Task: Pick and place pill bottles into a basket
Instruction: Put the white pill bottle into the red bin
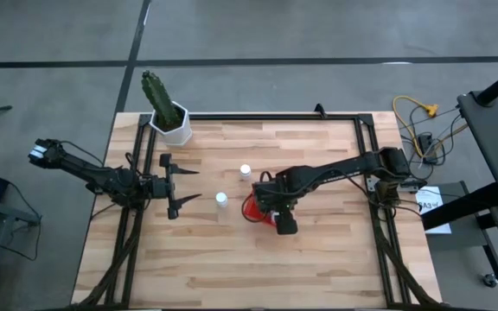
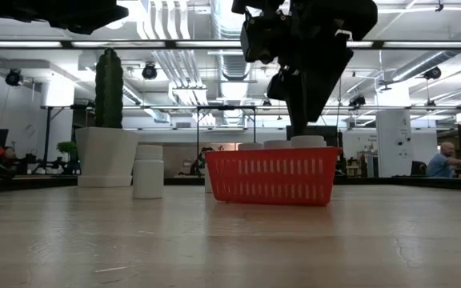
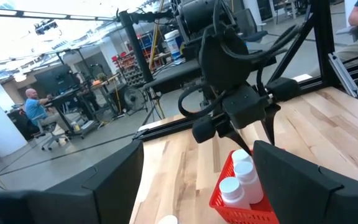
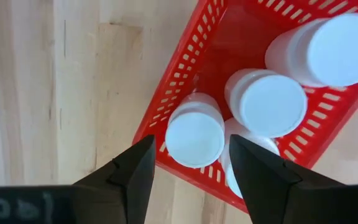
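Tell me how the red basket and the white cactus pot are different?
The red basket has low, slotted walls; the white cactus pot has solid, taller walls. The basket holds white pill bottles; the pot holds a green cactus. The basket sits mid-table; the pot stands at a far corner. Both rest upright on the wooden table.

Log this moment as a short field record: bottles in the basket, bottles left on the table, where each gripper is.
Basket: red, four pill bottles standing inside
Left on table: two bottles, between the arms
Right gripper: directly over the basket, open, straddling one bottle's cap
Left gripper: open, empty, at the table's left side
Other: cactus pot at the far left corner
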You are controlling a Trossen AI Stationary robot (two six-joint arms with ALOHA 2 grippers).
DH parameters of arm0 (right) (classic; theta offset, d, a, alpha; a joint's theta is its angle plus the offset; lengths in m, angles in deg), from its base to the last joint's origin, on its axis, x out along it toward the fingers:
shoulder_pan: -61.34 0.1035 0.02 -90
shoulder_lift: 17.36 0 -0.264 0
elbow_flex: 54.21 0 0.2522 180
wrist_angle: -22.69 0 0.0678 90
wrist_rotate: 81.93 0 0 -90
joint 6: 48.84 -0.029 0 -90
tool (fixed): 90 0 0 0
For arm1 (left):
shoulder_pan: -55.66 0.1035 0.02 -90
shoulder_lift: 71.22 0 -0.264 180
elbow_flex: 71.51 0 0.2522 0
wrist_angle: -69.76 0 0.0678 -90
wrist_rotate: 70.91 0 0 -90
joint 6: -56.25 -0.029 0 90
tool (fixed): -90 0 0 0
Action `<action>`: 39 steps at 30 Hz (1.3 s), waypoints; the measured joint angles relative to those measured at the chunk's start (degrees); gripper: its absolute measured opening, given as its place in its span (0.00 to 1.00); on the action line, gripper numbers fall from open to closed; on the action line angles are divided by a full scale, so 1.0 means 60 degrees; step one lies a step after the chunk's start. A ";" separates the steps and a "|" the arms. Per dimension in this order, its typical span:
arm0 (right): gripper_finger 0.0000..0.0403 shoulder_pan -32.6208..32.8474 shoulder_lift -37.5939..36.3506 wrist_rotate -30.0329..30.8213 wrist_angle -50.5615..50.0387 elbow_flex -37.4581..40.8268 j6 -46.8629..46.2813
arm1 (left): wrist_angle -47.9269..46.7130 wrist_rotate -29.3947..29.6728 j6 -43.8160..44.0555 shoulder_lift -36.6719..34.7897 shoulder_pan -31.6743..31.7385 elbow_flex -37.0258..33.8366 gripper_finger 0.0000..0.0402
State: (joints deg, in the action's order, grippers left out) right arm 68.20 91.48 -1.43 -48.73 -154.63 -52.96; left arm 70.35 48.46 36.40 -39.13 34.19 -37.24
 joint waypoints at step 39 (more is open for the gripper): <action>0.48 -0.1571 -0.0764 0.1829 0.2395 -0.0977 0.3232 | -0.0688 0.0444 0.0000 -0.0525 0.0003 -0.0451 0.71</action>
State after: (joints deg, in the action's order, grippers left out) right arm 58.77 86.90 9.55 -34.37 -160.50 -33.57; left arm 66.21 51.12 36.40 -42.27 34.21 -39.95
